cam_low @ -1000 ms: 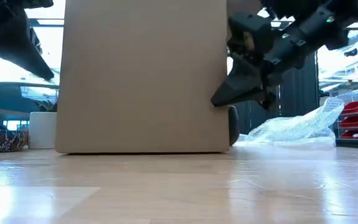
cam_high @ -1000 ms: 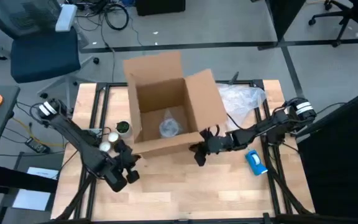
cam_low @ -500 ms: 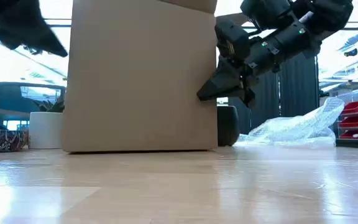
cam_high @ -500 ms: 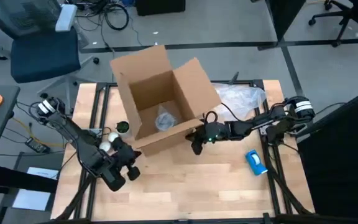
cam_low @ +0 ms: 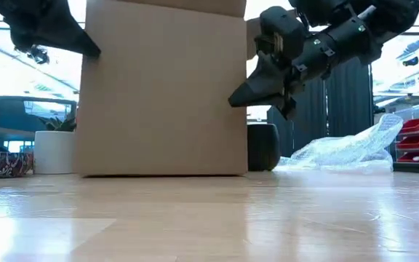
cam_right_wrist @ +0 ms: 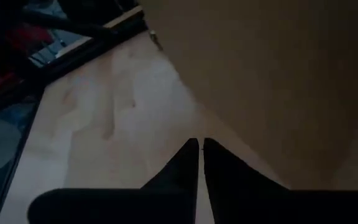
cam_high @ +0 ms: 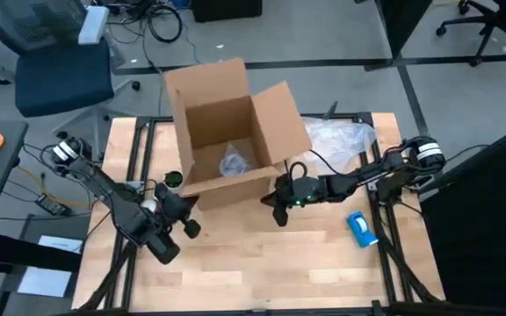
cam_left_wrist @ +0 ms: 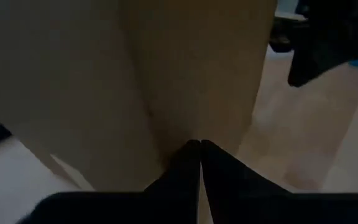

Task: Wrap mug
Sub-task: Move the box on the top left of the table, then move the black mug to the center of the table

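The box (cam_high: 231, 132) stands open on the tabletop (cam_high: 262, 263), turned back clockwise since a moment ago. A bubble-wrapped bundle (cam_high: 233, 163), presumably the mug, lies inside; orientation unclear. Left gripper (cam_high: 187, 226) at its 7 o'clock corner, right gripper (cam_high: 278, 213) at 5 o'clock, both fingers together.

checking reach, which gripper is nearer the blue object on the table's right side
Right. The right gripper hangs to the left of the blue object, at the brown cardboard box's front right corner. The left gripper is at the box's front left corner.
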Robot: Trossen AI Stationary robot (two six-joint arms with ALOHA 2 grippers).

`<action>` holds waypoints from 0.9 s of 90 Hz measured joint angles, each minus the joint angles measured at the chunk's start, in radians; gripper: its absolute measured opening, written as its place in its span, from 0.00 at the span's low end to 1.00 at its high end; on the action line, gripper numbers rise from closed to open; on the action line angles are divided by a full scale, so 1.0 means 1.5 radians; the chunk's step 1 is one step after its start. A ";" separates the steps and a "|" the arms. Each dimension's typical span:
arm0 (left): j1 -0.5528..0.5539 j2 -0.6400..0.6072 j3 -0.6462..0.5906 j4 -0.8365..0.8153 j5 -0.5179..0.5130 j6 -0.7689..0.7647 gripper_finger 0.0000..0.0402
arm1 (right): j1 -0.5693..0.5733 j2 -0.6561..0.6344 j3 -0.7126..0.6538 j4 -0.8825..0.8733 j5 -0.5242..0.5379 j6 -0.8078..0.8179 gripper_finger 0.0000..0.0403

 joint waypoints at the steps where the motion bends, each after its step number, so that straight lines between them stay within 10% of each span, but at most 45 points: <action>1: 0.001 0.000 0.000 -0.002 0.000 0.000 0.00 | 0.000 0.000 0.000 0.000 0.007 0.000 0.00; 39: 0.065 0.000 -0.001 -0.085 -0.027 0.002 0.00 | -0.037 0.028 0.000 0.024 0.148 -0.013 0.00; 81: -0.033 0.000 0.022 -0.070 0.216 0.192 0.00 | -0.007 0.091 0.000 0.144 0.118 -0.061 0.00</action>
